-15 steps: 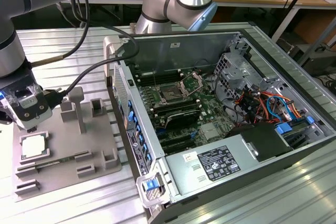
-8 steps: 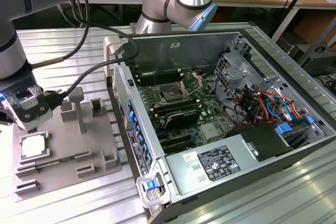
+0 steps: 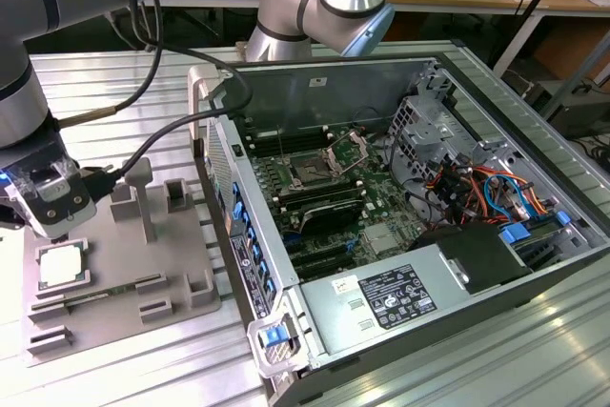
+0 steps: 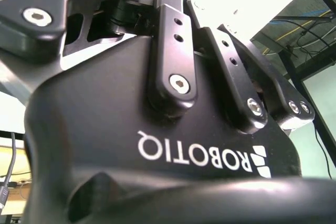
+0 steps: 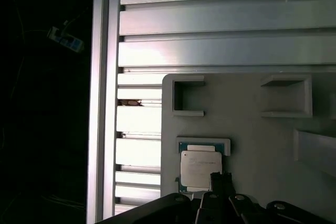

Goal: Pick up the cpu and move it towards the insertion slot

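The cpu point(image 3: 62, 267) lies flat in a recess of the grey fixture plate point(image 3: 176, 254) at the exterior view's left, silvery top up. My gripper point(image 3: 57, 233) hangs just above the chip's far edge, shut and holding nothing. In the first wrist view the cpu point(image 5: 197, 167) sits in its nest, and the dark gripper point(image 5: 221, 178) tips stand together over one corner of it. The insertion slot point(image 3: 313, 172) is on the motherboard inside the open computer case, its metal retention plate point(image 3: 349, 151) hinged up. The gripper's black body point(image 4: 157, 145) appears in the second wrist view.
The open computer case point(image 3: 448, 264) lies to the exterior view's right of the fixture plate, its side wall point(image 3: 229, 188) between them. Upright grey fixture blocks point(image 3: 143, 193) stand on the plate. Cables point(image 3: 162, 140) trail from the wrist. Ribbed aluminium table point(image 5: 220, 51) surrounds the plate.
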